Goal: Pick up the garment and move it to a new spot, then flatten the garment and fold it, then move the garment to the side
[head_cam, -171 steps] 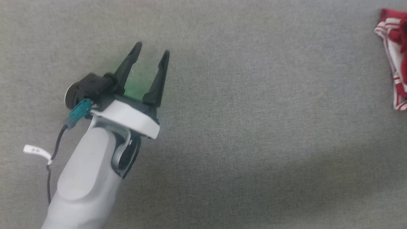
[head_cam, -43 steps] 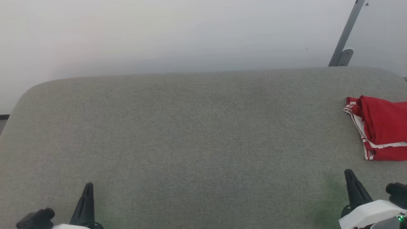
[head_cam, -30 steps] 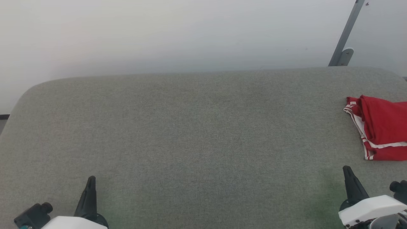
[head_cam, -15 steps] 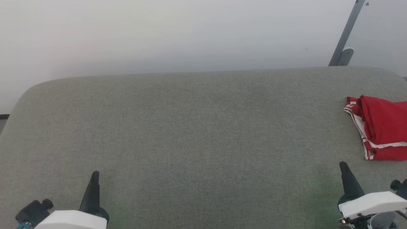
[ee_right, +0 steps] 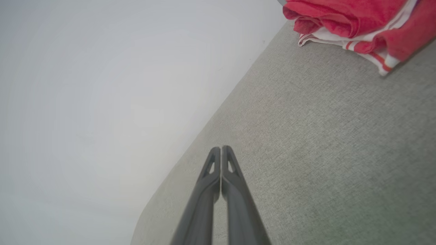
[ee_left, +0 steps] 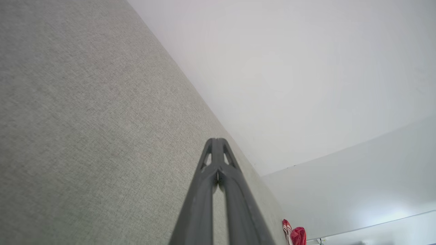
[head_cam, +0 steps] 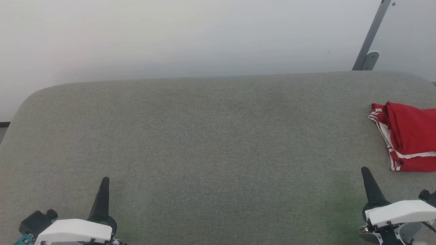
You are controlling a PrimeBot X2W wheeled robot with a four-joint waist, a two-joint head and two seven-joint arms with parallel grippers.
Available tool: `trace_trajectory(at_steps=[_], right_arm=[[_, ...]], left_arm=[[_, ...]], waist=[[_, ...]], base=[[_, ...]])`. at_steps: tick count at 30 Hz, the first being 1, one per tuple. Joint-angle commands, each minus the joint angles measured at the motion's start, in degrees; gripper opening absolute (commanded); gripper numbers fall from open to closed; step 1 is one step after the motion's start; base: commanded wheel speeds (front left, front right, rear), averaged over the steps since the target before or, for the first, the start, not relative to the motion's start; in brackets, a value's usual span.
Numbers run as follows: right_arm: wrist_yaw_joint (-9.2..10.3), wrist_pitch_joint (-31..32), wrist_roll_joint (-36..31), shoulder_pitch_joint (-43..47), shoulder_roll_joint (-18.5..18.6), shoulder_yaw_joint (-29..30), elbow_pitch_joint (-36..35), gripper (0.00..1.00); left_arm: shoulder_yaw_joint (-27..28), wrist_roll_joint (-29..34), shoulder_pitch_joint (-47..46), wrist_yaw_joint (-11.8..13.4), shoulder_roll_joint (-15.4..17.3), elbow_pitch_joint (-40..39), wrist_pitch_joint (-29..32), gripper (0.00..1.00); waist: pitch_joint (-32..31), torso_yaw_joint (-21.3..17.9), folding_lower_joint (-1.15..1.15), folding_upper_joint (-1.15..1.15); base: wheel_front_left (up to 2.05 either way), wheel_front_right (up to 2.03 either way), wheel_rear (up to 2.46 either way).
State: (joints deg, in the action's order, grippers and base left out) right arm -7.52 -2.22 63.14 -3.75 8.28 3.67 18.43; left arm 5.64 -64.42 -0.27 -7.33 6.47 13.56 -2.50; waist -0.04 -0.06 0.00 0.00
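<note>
The garment (head_cam: 410, 136), red with white striped trim, lies folded at the right edge of the grey padded table (head_cam: 211, 143), partly cut off by the head view's border. It shows again as a folded red and white bundle, the garment (ee_right: 354, 27), and far off as a small red shape, the garment (ee_left: 294, 234). My left gripper (head_cam: 105, 180) stands at the lower left, shut and empty, fingers pressed together (ee_left: 218, 141). My right gripper (head_cam: 365, 170) stands at the lower right, shut and empty, short of the garment, fingertips together (ee_right: 221, 148).
A pale wall (head_cam: 170, 37) rises behind the table's rounded far edge. A grey metal post (head_cam: 369, 41) leans at the back right. The broad grey surface lies between the two grippers.
Both grippers have risen a little further into the head view over the last second. The garment has stayed where it lies. Much earlier the head looked down closely at the open left gripper.
</note>
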Motion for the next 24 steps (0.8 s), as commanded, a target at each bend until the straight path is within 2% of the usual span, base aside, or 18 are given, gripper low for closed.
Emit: trace_trajectory(at_steps=[1,24], right_arm=[[0.02,0.5,1.8,-1.0,-0.2,0.3,-1.0,0.0],[0.02,3.9,12.6,-1.8,-2.3,1.4,-2.5,0.0]], left_arm=[[0.3,-1.7,-1.6,-0.1,0.0,-0.4,0.6,0.0],[0.6,-12.0,-3.5,-0.2,-1.4,-0.1,4.0,0.0]], waist=[[0.0,0.0,0.0,0.0],[0.1,0.0,0.0,0.0]], base=[[0.0,0.0,0.0],[0.0,0.0,0.0]])
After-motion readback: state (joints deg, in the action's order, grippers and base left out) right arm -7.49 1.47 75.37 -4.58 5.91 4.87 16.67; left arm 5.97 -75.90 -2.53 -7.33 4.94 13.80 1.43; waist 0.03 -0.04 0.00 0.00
